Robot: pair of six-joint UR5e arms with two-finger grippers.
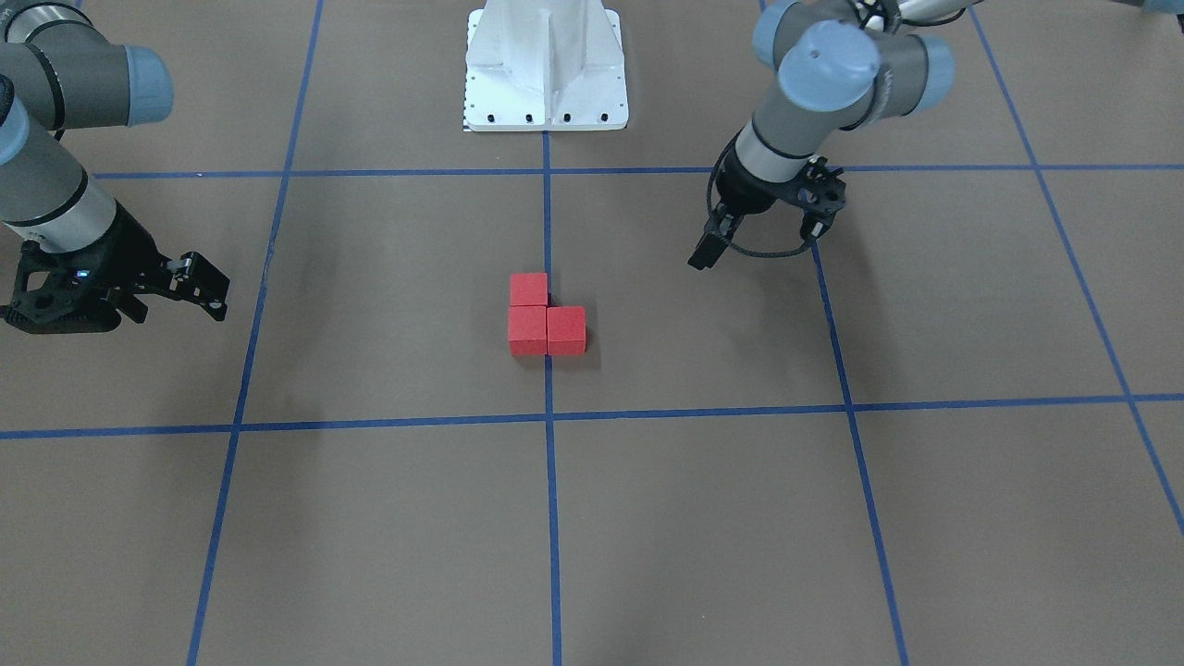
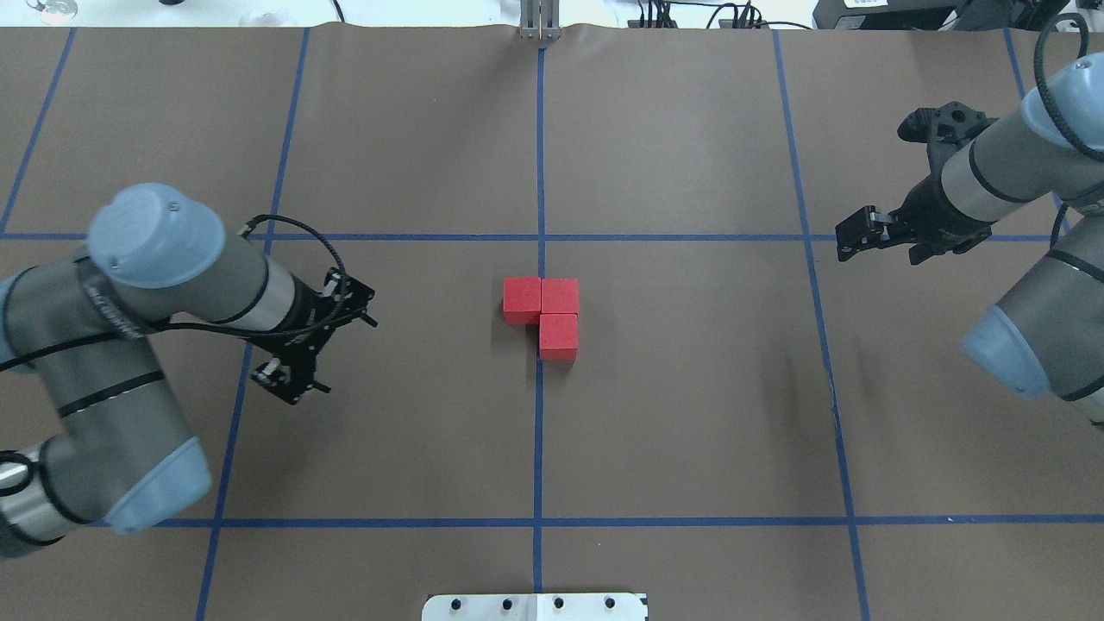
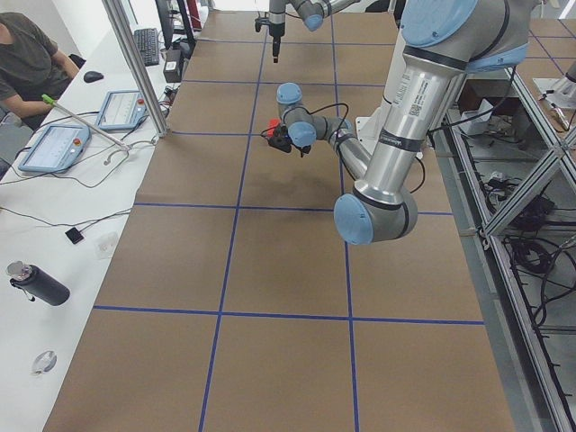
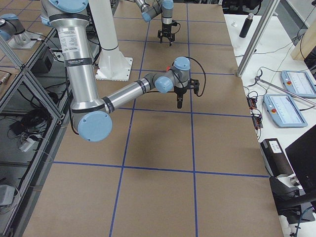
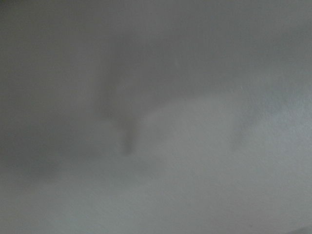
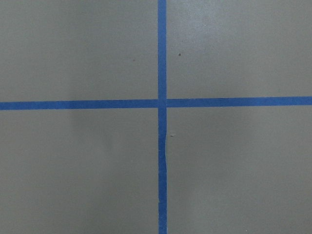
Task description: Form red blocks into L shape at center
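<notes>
**Front-facing view:** The red blocks sit pressed together in an L at the center. Two lie side by side, and the third touches the upper face of the left one. They straddle the blue tape line that runs down from the white robot base. The right gripper hangs at the left edge of the frame, well apart from the blocks. Its jaws are parted. The left gripper hangs in the upper right, also well clear and carrying nothing.

**Overhead view:** The L lies in the middle of the frame. One block is left of the tape line, a second is just beside it on the right, and the third is below that second one. The left gripper is at centre left and the right gripper is at upper right, with bare brown floor between each and the blocks.

**Left side view:** The near arm hides most of the blocks. A person sits at the upper left.

**Right side view:** The left gripper, small at the top of the frame, seems to have its jaws spread like a fork, though it is tiny here.

**Left wrist view:** Only a grey blur.

**Right wrist view:** Two blue tape lines cross on brown floor.
</notes>
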